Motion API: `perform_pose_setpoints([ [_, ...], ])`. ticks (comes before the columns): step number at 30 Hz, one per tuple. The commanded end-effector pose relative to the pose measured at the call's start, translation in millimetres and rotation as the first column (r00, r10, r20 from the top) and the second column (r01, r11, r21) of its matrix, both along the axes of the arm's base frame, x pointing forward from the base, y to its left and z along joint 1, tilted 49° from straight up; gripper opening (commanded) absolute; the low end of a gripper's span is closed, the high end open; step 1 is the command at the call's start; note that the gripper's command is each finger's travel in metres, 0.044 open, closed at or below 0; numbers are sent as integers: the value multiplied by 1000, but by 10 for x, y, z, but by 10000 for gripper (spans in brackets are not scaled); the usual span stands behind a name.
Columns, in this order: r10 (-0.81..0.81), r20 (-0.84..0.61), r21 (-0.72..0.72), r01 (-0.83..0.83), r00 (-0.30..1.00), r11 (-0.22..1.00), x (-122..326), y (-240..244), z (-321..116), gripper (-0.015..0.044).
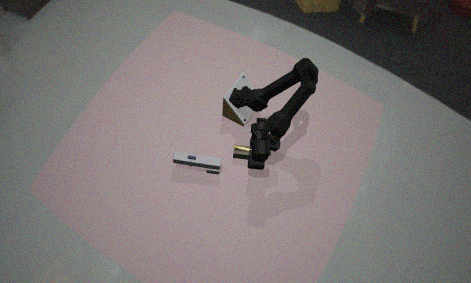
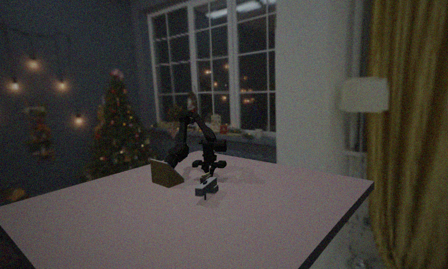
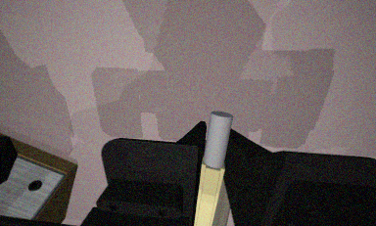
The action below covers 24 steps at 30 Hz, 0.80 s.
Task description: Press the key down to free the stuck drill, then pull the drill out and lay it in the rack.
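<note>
Item: one black six-joint arm [image 1: 301, 87] [image 2: 206, 131], its foot on a wedge-shaped mount [image 1: 232, 113] [image 2: 163, 174] with brown sides and a pale, sloping face marked by dark round spots.

Item: one end effector [image 1: 251, 152] [image 2: 208, 171] [image 3: 210, 126], black, directed down over the pink tabletop [image 1: 121, 134] [image 2: 185, 233] [image 3: 44, 16]; fingers clamped on a yellow piece.

Item: one yellow piece [image 1: 241, 148] [image 2: 206, 175] [image 3: 210, 194], slender, with a grey cylindrical end [image 3: 217, 139]; darker side seen from above. Whether this is the drill or the key cannot be told.

Item: one long grey bar [image 1: 196, 159] [image 2: 205, 186], near the yellow piece and apart from it in the top view; small dark block on its upper face, thin dark post beneath, second dark block at one end.

Location of the drill: not certain from these views; neither rack nor key is identifiable with confidence.

Shadows: several, overlapping, on the tabletop.
</note>
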<state>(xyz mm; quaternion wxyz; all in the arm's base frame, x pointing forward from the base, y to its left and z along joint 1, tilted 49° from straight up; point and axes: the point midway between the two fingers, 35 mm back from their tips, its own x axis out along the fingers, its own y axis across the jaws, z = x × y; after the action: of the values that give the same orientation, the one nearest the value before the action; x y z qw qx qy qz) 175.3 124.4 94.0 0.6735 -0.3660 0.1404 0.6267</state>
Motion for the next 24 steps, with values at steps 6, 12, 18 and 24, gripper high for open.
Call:
perform_pose_setpoints([
  [6,18,1,-12,-18,1000,1000,-6,15,-79,0],
  [12,18,1,-12,-18,1000,1000,-6,15,-79,0],
  [18,18,1,-12,-18,1000,1000,-6,15,-79,0],
  [24,0,0,0,0,1000,1000,0,0,0,26],
])
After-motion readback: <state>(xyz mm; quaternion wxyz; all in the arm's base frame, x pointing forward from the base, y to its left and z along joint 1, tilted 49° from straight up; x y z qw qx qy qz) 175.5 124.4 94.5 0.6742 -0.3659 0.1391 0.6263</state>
